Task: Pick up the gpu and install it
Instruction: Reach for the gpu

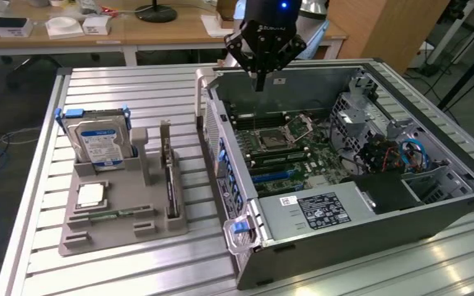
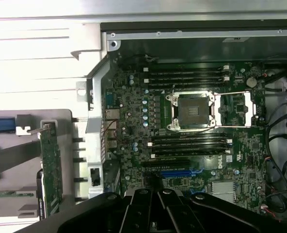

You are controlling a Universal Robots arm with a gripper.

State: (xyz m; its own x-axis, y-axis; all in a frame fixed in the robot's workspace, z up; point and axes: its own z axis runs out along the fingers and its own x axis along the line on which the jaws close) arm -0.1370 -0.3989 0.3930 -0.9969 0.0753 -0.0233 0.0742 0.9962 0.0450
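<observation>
Claw (image 1: pixel 259 83) hangs above the inside of the open case (image 1: pixel 369 246), its two fingers pressed together into one narrow tip with nothing between them. It points straight down over the motherboard (image 1: pixel 320 163), clear of the board and touching nothing. In the wrist view the dark finger bases (image 2: pixel 154 194) sit over the board near the blue slot (image 2: pixel 180 172), with the empty square socket (image 2: pixel 189 109) further in.

The gpu (image 1: pixel 170 179) is not in the case. It stands on its long edge in a slot of the grey holder (image 1: pixel 121 237), on the tabletop (image 1: pixel 121 92) at the exterior view's left of the case. It occupies the side of the holder nearest the case, just beside the case's outer wall but apart from it. The wrist view shows the gpu (image 2: pixel 50 165) edge-on as a thin green board with a silvery bracket at one end.

A hard drive (image 1: pixel 97 145) with a blue-white label stands upright in the same holder, on the side away from the case. The claw is well apart from the gpu.
</observation>
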